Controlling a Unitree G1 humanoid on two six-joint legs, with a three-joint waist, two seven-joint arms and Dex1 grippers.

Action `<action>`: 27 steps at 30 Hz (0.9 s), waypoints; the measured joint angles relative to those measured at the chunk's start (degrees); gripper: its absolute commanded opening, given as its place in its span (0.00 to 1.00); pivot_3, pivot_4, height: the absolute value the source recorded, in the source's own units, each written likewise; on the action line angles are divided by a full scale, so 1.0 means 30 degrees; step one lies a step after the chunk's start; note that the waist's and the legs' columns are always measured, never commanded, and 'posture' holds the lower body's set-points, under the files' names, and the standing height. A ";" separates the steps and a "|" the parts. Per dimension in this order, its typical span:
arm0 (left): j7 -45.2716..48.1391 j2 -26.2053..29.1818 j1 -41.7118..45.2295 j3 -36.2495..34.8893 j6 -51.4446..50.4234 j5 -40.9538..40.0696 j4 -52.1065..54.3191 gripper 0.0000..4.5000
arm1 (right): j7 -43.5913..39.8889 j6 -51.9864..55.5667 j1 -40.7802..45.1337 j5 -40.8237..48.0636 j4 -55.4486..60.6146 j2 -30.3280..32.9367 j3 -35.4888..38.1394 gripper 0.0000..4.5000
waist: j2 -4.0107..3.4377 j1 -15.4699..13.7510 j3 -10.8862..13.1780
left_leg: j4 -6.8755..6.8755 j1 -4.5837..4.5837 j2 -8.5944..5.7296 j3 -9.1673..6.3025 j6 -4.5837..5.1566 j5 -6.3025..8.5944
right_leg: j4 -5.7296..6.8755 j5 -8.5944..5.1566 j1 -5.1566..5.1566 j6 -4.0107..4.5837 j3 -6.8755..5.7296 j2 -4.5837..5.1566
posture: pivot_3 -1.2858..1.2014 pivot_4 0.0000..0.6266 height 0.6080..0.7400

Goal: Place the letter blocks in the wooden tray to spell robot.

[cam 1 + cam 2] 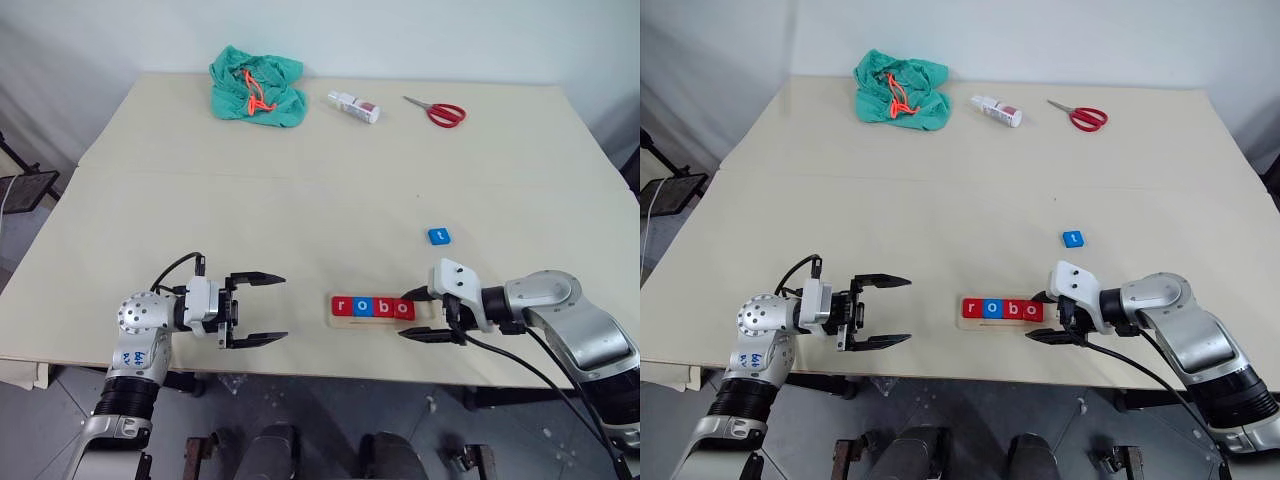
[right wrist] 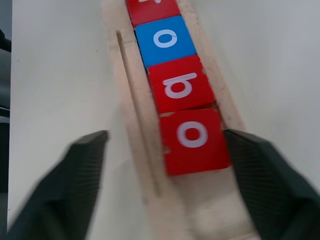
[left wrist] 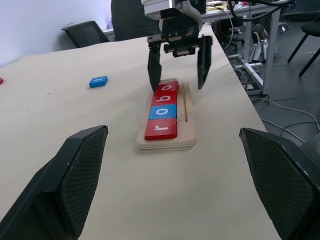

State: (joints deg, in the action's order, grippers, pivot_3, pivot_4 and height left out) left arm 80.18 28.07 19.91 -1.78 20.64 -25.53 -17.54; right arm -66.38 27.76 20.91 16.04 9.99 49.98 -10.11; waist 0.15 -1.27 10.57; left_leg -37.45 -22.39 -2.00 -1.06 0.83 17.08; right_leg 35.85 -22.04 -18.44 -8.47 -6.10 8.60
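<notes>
Table (image 1: 300,190) is carrying everything. Wooden tray (image 3: 185,137) is lying near the front edge, flat and rigid, likely sliding easily if nudged, so best left alone. Four letter blocks are sitting in it reading r (image 3: 161,129), o (image 3: 163,111), b (image 3: 164,99), o (image 2: 194,141); the slot next to the last o is waiting empty at the tray's right end. That last o is sitting a bit skewed in the right wrist view.

Blue t block (image 1: 439,236) is lying loose on the table, well apart from the tray, farther back and to the right. Judging it light, stiff, thin and smooth: pinching it across two opposite edges, fingers straddling from above, looks like the safest hold; low profile means fingertips scraping the table.

Right gripper (image 1: 420,316) is hovering over the tray's right end, jaws spread wide either side of the last o, gripping nothing. Left gripper (image 1: 258,308) is hanging left of the tray, jaws wide apart, empty.
</notes>
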 measured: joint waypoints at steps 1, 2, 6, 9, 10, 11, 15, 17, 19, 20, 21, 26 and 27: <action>-0.0016 -0.0013 0.0009 0.0008 0.0001 0.0003 0.0000 1.00 | 0.0078 0.0130 -0.0198 0.0097 0.0321 0.0077 0.0329 1.00 | 0.0000 -0.0005 0.0000 | 0.0002 -0.0001 0.0000 0.0001 0.0000 0.0000 | 0.0000 0.0000 -0.0003 0.0000 -0.0001 0.0000 | 0.52 0.24 1.00; -0.0019 -0.0015 0.0008 0.0008 0.0001 0.0003 -0.0004 1.00 | 0.0124 0.0258 -0.0325 0.0226 0.0562 0.0208 0.0648 1.00 | 0.0000 -0.0018 0.0000 | 0.0001 -0.0002 -0.0002 -0.0001 0.0000 0.0000 | 0.0000 0.0000 0.0001 0.0000 -0.0001 0.0001 | 0.52 0.24 1.00; -0.0021 -0.0038 0.0041 0.0020 0.0006 0.0004 -0.0013 1.00 | 0.0445 0.0790 -0.0677 0.0649 0.1270 0.0440 0.1807 1.00 | 0.0000 -0.0023 0.0000 | -0.0001 0.0000 0.0000 -0.0002 0.0000 0.0000 | 0.0000 0.0000 0.0005 0.0000 -0.0003 -0.0001 | 0.52 0.24 1.00; -0.0011 -0.0127 0.0199 0.0057 0.0031 0.0014 -0.0162 1.00 | 0.0722 0.1226 -0.1326 0.1044 0.1528 0.0489 0.2715 0.91 | 0.0000 -0.0040 0.0000 | -0.0001 -0.0003 -0.0005 0.0002 0.0000 0.0000 | -0.0001 0.0000 0.0005 0.0000 -0.0002 0.0002 | 0.52 0.24 1.00; -0.0001 -0.0165 0.0334 0.0072 0.0046 0.0026 -0.0336 1.00 | 0.0768 0.1275 -0.1653 0.1252 0.1643 0.0509 0.3058 0.87 | 0.0001 -0.0057 0.0000 | -0.0003 -0.0002 -0.0007 0.0002 0.0001 0.0000 | 0.0000 0.0000 0.0006 0.0000 -0.0003 0.0002 | 0.52 0.24 1.00; 0.0004 -0.0180 0.0414 0.0082 0.0056 0.0037 -0.0431 1.00 | 0.0760 0.1314 -0.1942 0.1455 0.1876 0.0537 0.3304 0.79 | 0.0001 -0.0045 0.0000 | 0.0000 -0.0002 -0.0005 0.0004 0.0001 0.0000 | -0.0001 0.0000 0.0004 0.0000 -0.0003 0.0001 | 0.52 0.24 1.00; 0.0027 -0.0341 0.0669 0.0198 0.0244 0.0044 -0.0468 1.00 | 0.0869 0.1668 -0.2192 0.1635 0.2179 0.0543 0.3499 0.47 | 0.0001 0.0003 0.0000 | 0.0002 0.0002 0.0002 0.0011 0.0000 0.0000 | 0.0000 0.0000 0.0001 0.0000 0.0000 -0.0001 | 0.52 0.24 1.00; 0.0037 -0.0364 0.0699 0.0206 0.0262 0.0044 -0.0468 1.00 | 0.1001 0.1851 -0.2186 0.1621 0.2181 0.0543 0.3463 0.33 | 0.0001 0.0024 0.0000 | 0.0008 0.0006 0.0007 0.0012 0.0000 0.0000 | 0.0000 0.0000 0.0000 0.0000 0.0001 -0.0005 | 0.52 0.24 1.00; 0.0067 -0.0363 0.0698 0.0206 0.0265 0.0044 -0.0470 1.00 | 0.1113 0.2060 -0.2111 0.1577 0.2180 0.0540 0.3245 0.16 | 0.0001 0.0014 0.0000 | 0.0007 0.0004 0.0005 0.0010 0.0000 0.0000 | 0.0000 0.0000 0.0000 0.0000 0.0001 -0.0004 | 0.52 0.24 1.00; 0.0088 -0.0364 0.0696 0.0207 0.0266 0.0043 -0.0470 1.00 | 0.1139 0.2081 -0.2017 0.1563 0.2181 0.0540 0.3014 0.09 | 0.0001 0.0009 0.0000 | 0.0007 0.0003 0.0004 0.0010 0.0000 0.0000 | -0.0001 0.0000 0.0001 0.0000 0.0002 -0.0003 | 0.52 0.24 1.00; 0.0101 -0.0364 0.0696 0.0207 0.0266 0.0043 -0.0468 1.00 | 0.1142 0.2099 -0.1957 0.1545 0.2182 0.0536 0.2777 0.01 | 0.0001 0.0002 0.0000 | 0.0004 0.0004 0.0004 0.0006 0.0000 0.0000 | 0.0000 0.0000 0.0002 0.0000 0.0001 -0.0003 | 0.52 0.24 1.00; 0.0152 -0.0336 0.0626 0.0204 0.0263 0.0042 -0.0435 1.00 | 0.1139 0.2066 -0.1839 0.1482 0.2135 0.0375 0.1906 0.01 | 0.0001 -0.0020 0.0000 | 0.0001 0.0002 -0.0004 0.0005 0.0000 0.0000 | -0.0001 0.0000 0.0004 0.0000 0.0002 0.0003 | 0.52 0.24 1.00; 0.0158 -0.0316 0.0571 0.0200 0.0259 0.0041 -0.0422 1.00 | 0.1137 0.2021 -0.1821 0.1431 0.2102 0.0367 0.1834 0.01 | 0.0001 -0.0023 0.0000 | 0.0000 0.0002 -0.0004 0.0005 0.0000 0.0000 | -0.0001 0.0000 0.0004 0.0000 0.0002 0.0003 | 0.52 0.24 1.00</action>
State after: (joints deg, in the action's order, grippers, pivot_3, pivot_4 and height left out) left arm 80.65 27.12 21.62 -1.18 21.41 -25.40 -18.80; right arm -62.97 33.82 15.44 20.33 16.30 51.08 -4.60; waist 0.15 -1.34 10.57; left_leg -37.45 -22.38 -2.01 -1.04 0.83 17.08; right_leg 35.85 -22.04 -18.43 -8.47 -6.10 8.61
